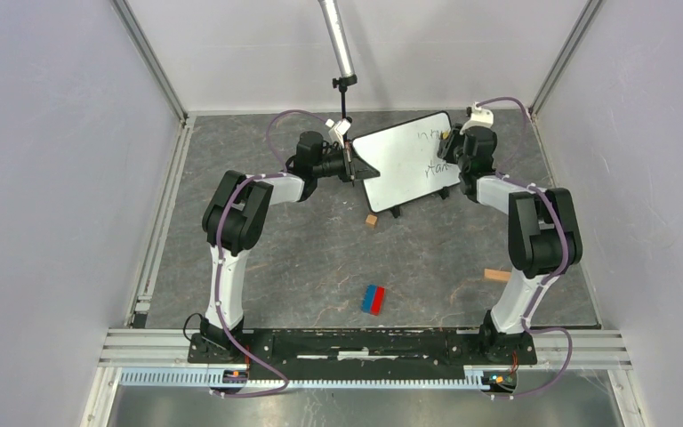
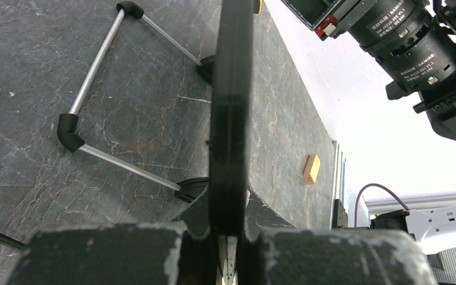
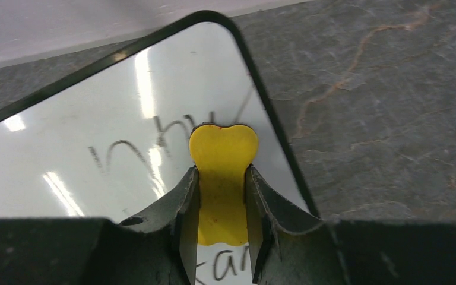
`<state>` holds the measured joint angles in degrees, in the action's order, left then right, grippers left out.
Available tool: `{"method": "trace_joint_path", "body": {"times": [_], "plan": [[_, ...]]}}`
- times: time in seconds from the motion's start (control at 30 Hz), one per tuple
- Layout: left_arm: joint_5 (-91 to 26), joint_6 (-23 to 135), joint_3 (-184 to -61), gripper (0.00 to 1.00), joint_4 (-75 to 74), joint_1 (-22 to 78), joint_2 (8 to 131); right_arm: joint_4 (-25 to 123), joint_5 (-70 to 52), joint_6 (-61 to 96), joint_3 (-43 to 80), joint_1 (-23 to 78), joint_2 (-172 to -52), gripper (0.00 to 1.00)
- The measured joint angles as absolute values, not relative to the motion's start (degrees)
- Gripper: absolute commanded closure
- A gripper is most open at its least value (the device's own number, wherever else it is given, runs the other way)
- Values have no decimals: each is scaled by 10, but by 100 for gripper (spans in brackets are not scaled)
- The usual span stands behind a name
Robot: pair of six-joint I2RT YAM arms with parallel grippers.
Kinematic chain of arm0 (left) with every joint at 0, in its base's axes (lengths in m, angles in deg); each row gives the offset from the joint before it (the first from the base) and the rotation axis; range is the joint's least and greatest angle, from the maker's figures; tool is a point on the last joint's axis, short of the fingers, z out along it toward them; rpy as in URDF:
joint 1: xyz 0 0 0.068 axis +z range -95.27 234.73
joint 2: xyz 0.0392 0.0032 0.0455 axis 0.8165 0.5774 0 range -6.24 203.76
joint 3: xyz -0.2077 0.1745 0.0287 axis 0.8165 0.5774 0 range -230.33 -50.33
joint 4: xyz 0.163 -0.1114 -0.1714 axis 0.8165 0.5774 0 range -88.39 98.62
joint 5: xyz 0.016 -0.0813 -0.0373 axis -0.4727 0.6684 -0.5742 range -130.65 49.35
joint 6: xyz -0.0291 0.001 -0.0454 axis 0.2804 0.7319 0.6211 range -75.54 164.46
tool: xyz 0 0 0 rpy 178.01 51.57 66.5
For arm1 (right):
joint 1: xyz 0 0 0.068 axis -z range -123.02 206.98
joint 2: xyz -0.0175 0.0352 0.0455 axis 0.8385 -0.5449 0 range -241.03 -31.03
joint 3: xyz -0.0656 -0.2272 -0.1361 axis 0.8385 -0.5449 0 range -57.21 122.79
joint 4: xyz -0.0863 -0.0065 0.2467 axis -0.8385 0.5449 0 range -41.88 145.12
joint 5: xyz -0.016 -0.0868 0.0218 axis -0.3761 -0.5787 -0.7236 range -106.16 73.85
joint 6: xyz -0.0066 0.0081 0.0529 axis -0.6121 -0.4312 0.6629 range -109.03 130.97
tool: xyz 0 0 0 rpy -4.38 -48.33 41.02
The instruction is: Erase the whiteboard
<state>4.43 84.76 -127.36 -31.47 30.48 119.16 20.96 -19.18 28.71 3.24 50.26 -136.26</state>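
Both grippers at the whiteboard [image 1: 405,158]
The left gripper [image 1: 354,167] is clamped tight on the board's edge. The right gripper [image 1: 449,142] pinches a yellow eraser [image 3: 222,178], with the handwritten corner just beneath its fingertips.

whiteboard [image 1: 405,160]: white, rounded corners, thin black frame
pose: propped up on small black feet, tilted
writing: black handwriting on its right part
place: far middle of the scene
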Motion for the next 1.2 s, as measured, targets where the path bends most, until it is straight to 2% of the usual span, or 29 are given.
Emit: {"method": "trace_joint_path", "body": {"times": [0.27, 0.57, 1.0, 1.2], "plan": [[45, 847, -1276, 98, -307, 306, 1192, 209, -188, 271, 42, 489, -1368, 76], [46, 847, -1276, 98, -304, 307, 1192, 223, -184, 244, 160, 400, -1406, 77], [45, 847, -1280, 98, -300, 306, 1191, 222, -148, 298, 121, 503, -1406, 77], [45, 846, -1280, 98, -300, 306, 1191, 238, -161, 311, 121, 520, -1407, 77]]}}
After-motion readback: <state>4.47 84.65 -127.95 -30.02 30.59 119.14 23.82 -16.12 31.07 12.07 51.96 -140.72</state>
